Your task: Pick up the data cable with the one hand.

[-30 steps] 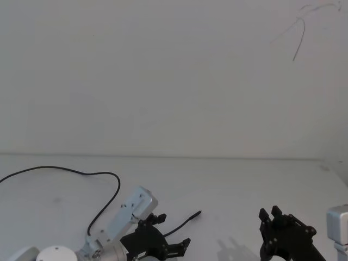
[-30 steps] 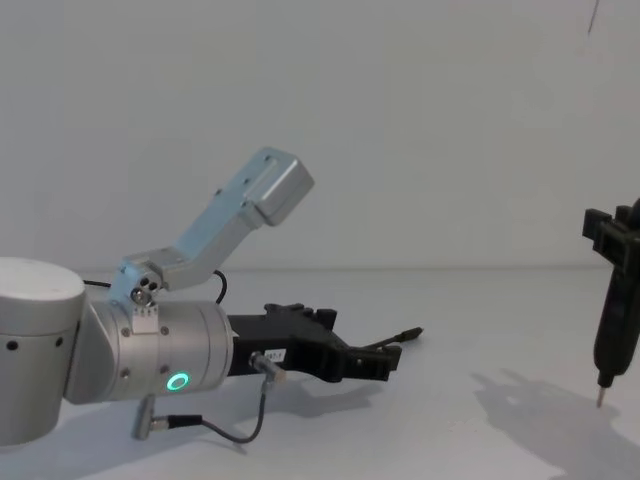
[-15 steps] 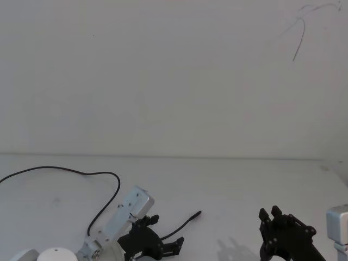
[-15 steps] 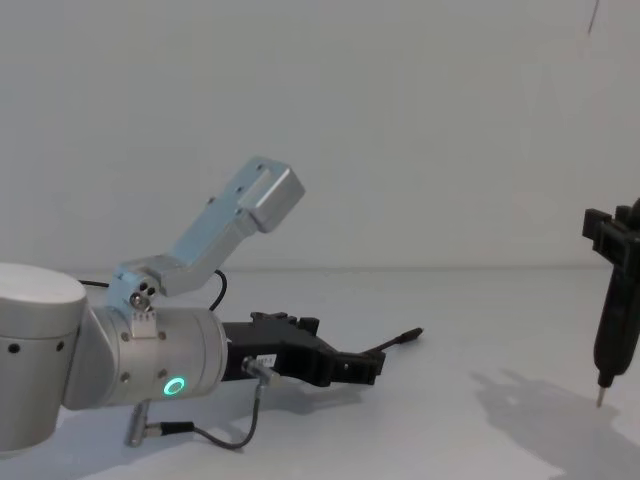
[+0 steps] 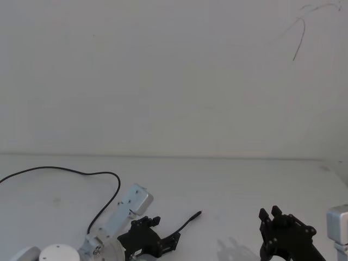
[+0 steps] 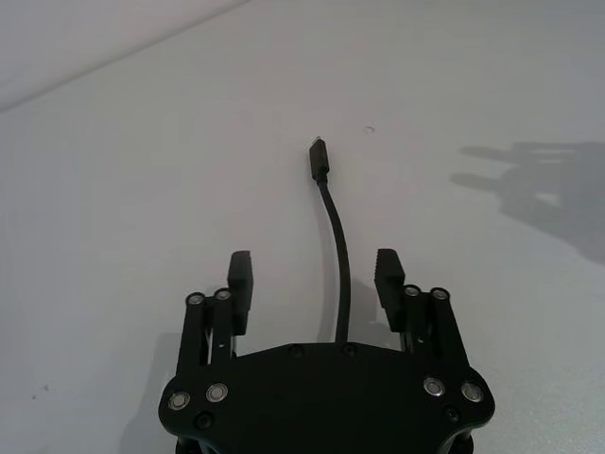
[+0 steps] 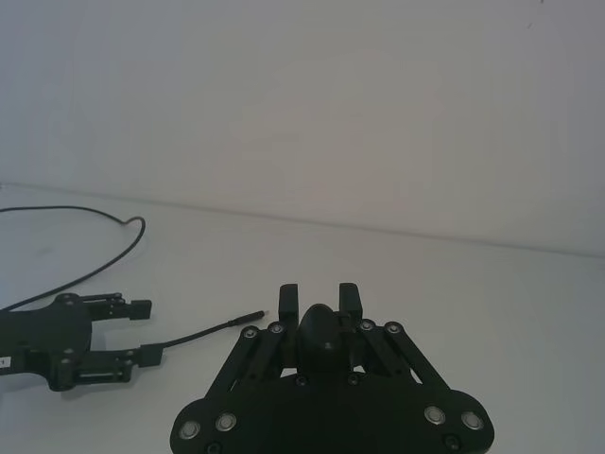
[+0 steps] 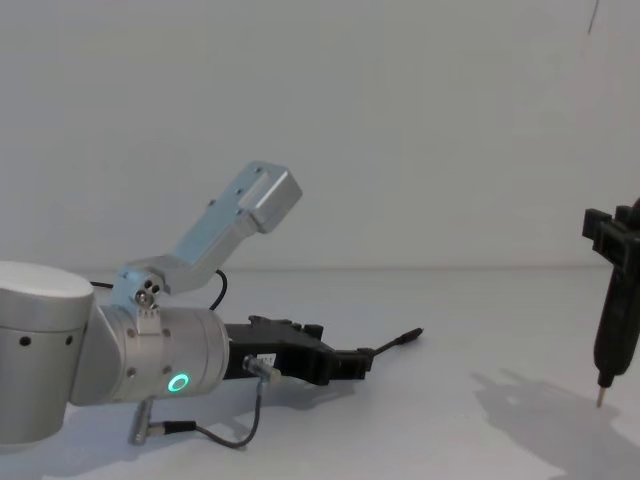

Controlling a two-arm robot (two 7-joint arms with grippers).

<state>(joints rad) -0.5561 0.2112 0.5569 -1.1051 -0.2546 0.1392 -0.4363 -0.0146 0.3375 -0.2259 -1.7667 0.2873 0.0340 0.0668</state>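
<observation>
The data cable [image 5: 103, 175] is a thin black cord lying on the white table, looping from the far left to a small plug [image 5: 198, 213]. In the left wrist view the cable [image 6: 338, 248] runs out between my left gripper's [image 6: 314, 270] two fingers, touching neither, with the plug [image 6: 319, 157] farther ahead. That left gripper [image 8: 362, 354] is open and low over the table, with a green ring light on its silver wrist [image 8: 178, 382]. My right gripper [image 7: 319, 295] hangs apart at the right, shut on a slender black pen-like tool [image 8: 610, 330].
A short dark wire with silver connectors [image 8: 215, 435] loops under the left wrist. The white table [image 5: 244, 185] stretches bare from the plug back to a plain white wall. The tool's pin tip [image 8: 600, 402] hovers just above the table at the right.
My left gripper has shifted a little to the left, its fingers closing partway around the cable but still open. The cable and the right arm have not moved.
</observation>
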